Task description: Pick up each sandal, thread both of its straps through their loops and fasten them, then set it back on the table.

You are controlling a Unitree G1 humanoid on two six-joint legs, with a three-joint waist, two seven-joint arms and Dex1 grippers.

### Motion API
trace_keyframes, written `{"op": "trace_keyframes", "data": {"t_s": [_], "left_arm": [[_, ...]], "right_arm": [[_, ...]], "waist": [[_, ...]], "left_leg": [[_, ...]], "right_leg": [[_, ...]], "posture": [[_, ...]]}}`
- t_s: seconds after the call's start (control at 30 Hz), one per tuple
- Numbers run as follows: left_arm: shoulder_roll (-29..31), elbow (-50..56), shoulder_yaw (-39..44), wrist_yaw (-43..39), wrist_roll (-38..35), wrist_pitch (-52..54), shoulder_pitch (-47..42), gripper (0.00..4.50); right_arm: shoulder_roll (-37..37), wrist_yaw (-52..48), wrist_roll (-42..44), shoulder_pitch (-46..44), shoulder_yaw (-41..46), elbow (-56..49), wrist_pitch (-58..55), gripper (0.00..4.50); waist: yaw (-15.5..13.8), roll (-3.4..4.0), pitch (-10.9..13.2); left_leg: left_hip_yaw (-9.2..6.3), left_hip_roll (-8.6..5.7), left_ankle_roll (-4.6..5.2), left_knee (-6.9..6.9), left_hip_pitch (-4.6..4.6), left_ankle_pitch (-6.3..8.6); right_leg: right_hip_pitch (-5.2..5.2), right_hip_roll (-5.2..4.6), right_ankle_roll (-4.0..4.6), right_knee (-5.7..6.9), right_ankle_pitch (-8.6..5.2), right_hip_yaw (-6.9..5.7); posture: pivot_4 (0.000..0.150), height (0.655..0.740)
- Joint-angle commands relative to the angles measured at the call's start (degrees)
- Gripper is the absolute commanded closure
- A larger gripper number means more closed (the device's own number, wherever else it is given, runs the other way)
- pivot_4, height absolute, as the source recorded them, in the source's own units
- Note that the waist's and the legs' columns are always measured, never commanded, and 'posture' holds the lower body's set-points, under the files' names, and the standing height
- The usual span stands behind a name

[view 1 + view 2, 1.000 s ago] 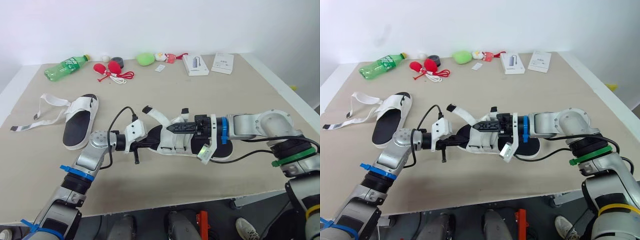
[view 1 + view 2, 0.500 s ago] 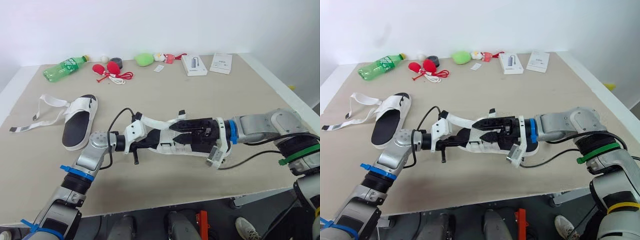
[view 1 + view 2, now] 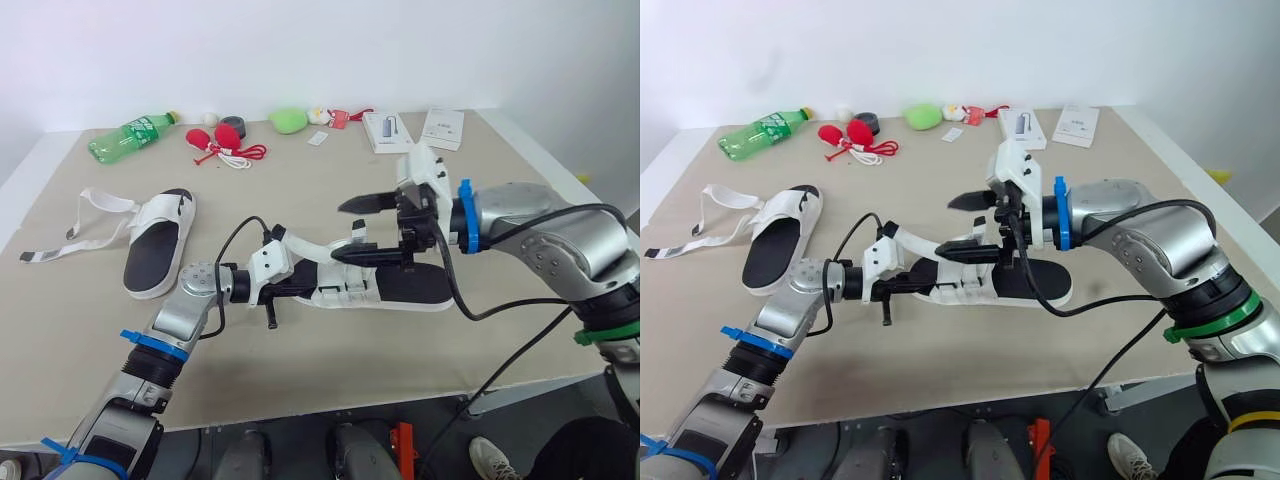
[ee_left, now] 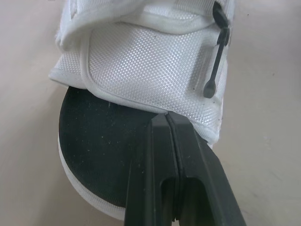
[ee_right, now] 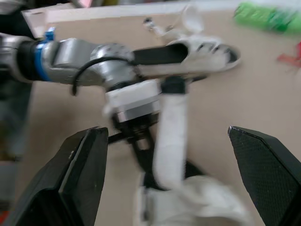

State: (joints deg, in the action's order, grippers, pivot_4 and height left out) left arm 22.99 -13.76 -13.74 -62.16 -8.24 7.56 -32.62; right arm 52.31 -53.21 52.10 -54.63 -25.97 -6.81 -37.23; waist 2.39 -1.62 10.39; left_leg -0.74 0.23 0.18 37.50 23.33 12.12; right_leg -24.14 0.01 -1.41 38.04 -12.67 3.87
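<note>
Fingers [image 4: 150, 155] of left gripper [image 3: 297, 291] clenched on sandal [image 3: 405, 285] at its strap end, heel end on table [image 3: 500, 170]. Right gripper [image 3: 362, 228] spread wide, empty, just above that sandal's straps [image 3: 345, 288]. Second sandal [image 3: 158, 245] well left of it, unfastened.

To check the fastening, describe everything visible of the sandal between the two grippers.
The near sandal lies on the table, front and centre. It has a black footbed, a white sole rim and a white woven-mesh upper with small black tabs. One white strap lifts free, unfastened, over the left gripper, which is shut on the upper's edge. The open right gripper hovers just above.
</note>
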Motion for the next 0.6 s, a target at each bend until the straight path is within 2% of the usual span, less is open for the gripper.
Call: {"op": "trace_keyframes", "data": {"t_s": [0.03, 0.3, 0.57, 0.6], "left_arm": [[-0.29, -0.31, -0.69, -0.4, 0.34, -0.1, -0.62, 4.5], [-0.92, 0.05, -0.51, -0.13, 0.31, 0.01, -0.61, 4.5], [-0.86, 0.63, -0.35, 0.28, 0.38, 0.1, -0.11, 4.5], [-0.85, 0.65, -0.34, 0.36, 0.41, 0.08, -0.08, 4.5]], "right_arm": [[-3.54, -3.46, -3.31, -4.37, 2.28, 1.98, -4.89, 0.13], [-14.15, -10.47, -17.21, -10.23, -0.57, 17.05, -6.83, 0.13], [-17.95, -19.58, -24.03, -11.18, -1.64, 20.91, -9.46, 0.13], [-18.4, -20.14, -24.78, -11.24, -1.64, 21.3, -9.43, 0.36]], "waist": [[-0.01, 0.0, 0.0], [-0.05, 0.0, 0.0], [0.01, 0.0, 0.0], [0.02, 0.0, 0.0]], "left_leg": [[0.03, 0.01, 0.0, -0.01, 0.07, 0.0], [0.29, -0.08, 0.0, 0.02, 0.09, 0.0], [0.28, -0.29, -0.01, 0.02, 0.21, 0.02], [0.28, -0.29, -0.01, 0.02, 0.21, 0.02]], "right_leg": [[-0.08, 0.01, 0.0, 0.01, 0.0, 0.01], [-0.12, 0.08, -0.16, -0.01, 0.05, 0.14], [-0.19, -0.16, -0.16, 0.0, 0.07, 0.15], [-0.19, -0.16, -0.17, 0.0, 0.06, 0.14]], "posture": [[0.15, 0.74], [0.15, 0.74], [0.15, 0.74], [0.15, 0.74]]}}
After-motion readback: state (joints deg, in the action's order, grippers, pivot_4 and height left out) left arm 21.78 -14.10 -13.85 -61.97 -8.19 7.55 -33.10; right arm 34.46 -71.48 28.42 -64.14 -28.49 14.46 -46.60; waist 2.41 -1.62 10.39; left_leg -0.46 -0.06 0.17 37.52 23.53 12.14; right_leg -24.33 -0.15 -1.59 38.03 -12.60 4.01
